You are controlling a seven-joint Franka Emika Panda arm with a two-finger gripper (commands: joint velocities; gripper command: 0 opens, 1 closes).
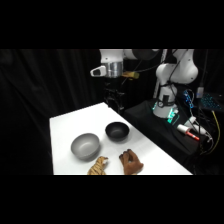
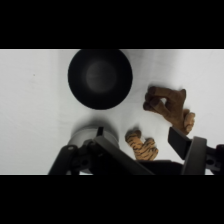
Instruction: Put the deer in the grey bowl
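**Deer not yet picked up**

Deer (image 1: 131,162) lies loose on table (image 1: 65,130) nr front edge, beside tiger (image 1: 98,166), apart from grey bowl (image 1: 85,146). Gripper (image 2: 145,150) hangs high above w/ fingers apart, holding nothing — prob. lining up for descent. Black bowl (image 1: 117,131) sits behind.

You see a matt grey bowl (image 1: 85,146) and a matt black bowl (image 1: 117,131) on a smooth white desk (image 1: 65,127). The deer (image 1: 131,162) looks soft, like plush.

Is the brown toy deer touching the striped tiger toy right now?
Apart. The side view shows white table between the small reddish-brown toy deer and the orange-tan striped tiger toy.
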